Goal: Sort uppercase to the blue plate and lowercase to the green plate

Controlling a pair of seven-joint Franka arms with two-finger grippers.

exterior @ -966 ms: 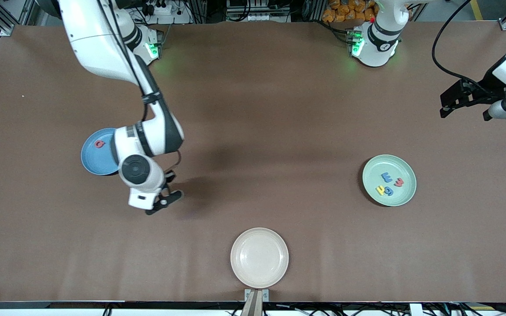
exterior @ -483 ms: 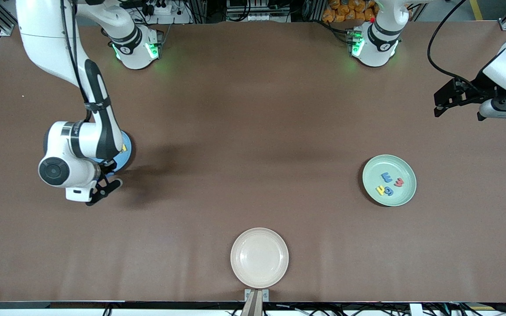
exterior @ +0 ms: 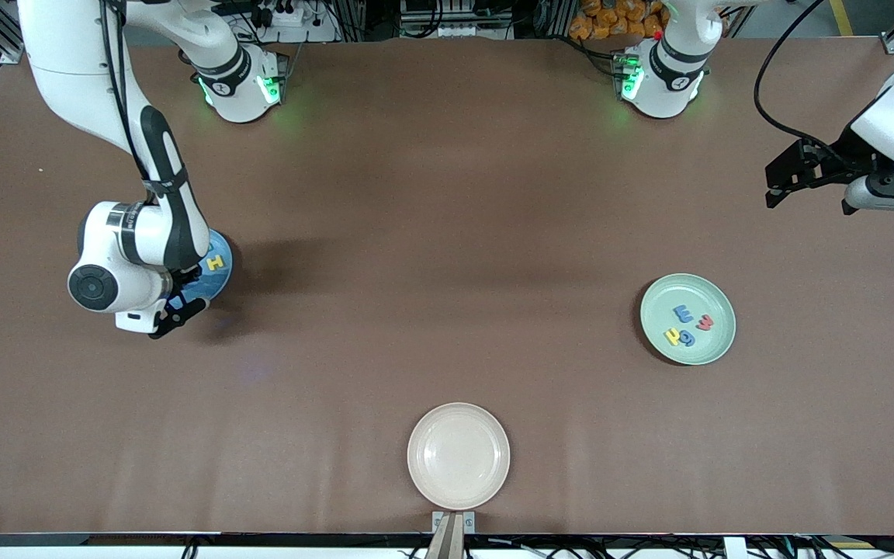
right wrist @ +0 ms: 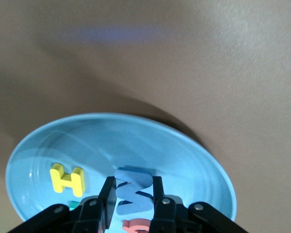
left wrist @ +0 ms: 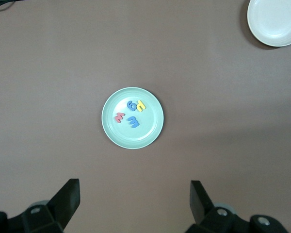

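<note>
Cream plate [exterior: 458,455] nearest the front camera. Green plate [exterior: 687,318] toward my left arm's end holds four letters [exterior: 691,324]. My right gripper [exterior: 175,313] pinches the blue W [right wrist: 132,194] over the blue plate [exterior: 223,273] (yellow H [exterior: 216,262] inside). Left gripper [exterior: 808,175] waits, fingers spread, over bare table.
</note>
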